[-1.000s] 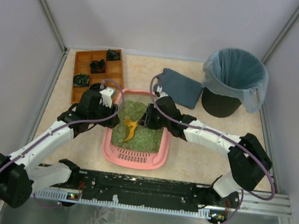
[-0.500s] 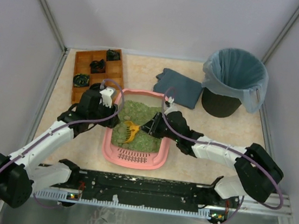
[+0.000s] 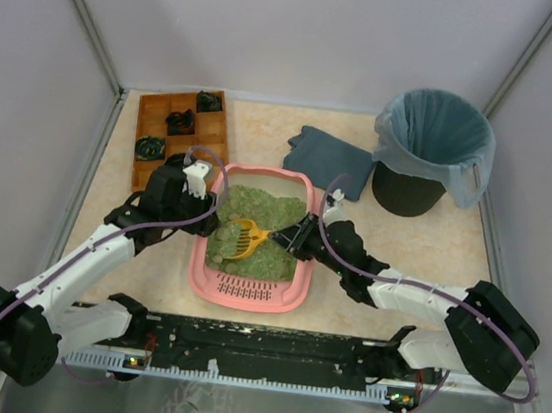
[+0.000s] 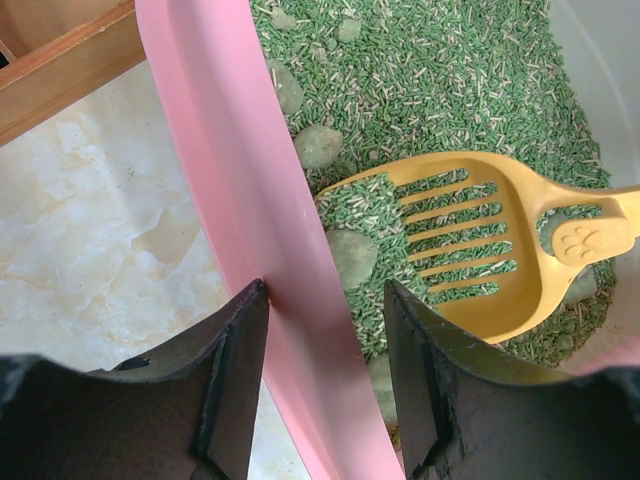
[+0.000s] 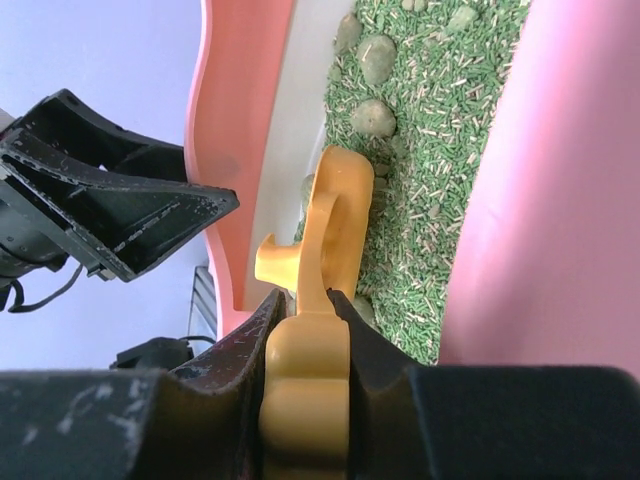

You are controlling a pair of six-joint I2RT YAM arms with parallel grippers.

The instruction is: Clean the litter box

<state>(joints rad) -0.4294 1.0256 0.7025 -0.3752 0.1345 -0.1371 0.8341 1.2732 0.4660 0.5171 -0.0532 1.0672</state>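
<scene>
Pink rectangular plastic litter box (image 3: 245,291) sits mid-table, the left gripper (image 4: 325,300) clamping its left wall. In 1 second the right gripper (image 3: 293,237), pinching a yellow slotted plastic scoop (image 3: 240,238), turned it crosswise: scooping underway.

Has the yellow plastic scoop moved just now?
Yes. The yellow plastic scoop has turned, and its handle now points toward the right rim of the pink plastic litter box.

Pink litter box (image 3: 245,291), yellow scoop (image 3: 241,239)
</scene>
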